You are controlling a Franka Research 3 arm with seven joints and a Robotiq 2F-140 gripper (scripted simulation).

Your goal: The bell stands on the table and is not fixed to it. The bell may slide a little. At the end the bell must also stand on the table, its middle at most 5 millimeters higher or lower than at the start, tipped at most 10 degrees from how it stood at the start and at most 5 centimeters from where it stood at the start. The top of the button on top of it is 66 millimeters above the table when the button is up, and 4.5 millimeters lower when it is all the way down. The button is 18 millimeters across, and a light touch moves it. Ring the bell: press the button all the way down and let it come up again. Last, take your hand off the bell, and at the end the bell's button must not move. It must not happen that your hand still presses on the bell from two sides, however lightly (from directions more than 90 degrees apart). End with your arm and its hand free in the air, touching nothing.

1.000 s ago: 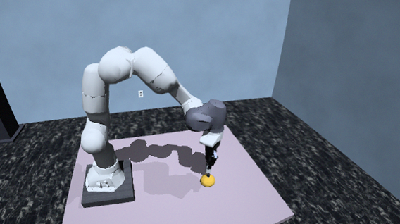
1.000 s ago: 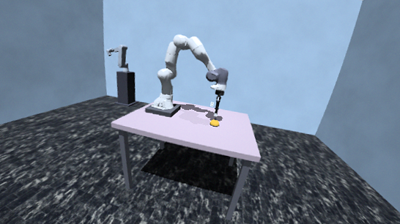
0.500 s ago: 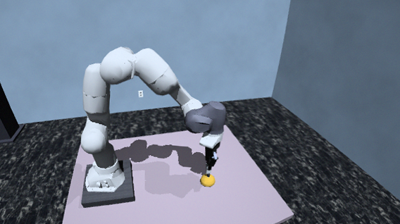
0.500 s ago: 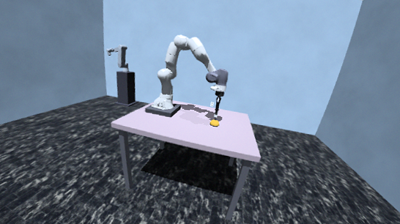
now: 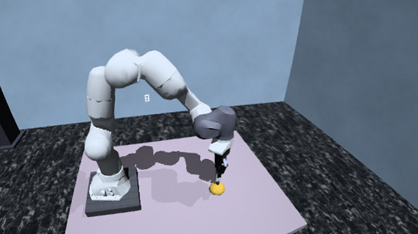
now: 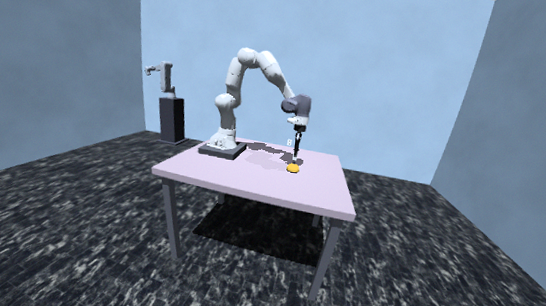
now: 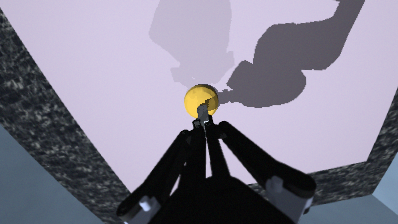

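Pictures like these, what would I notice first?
Probably the big white robot arm, arching over the pale pink table from its dark base plate. Next comes the little yellow bell in the table's middle, with the shut end effector pointing straight down at its top.

Bell (image 5: 217,188) (image 6: 294,168) (image 7: 200,100): small yellow dome, standing upright on the pale lilac table (image 5: 187,219), well inside the right half and away from every edge. Its top centre, where the button sits, is covered from view (button travel cannot be read). Dome rim lies flat on the surface.
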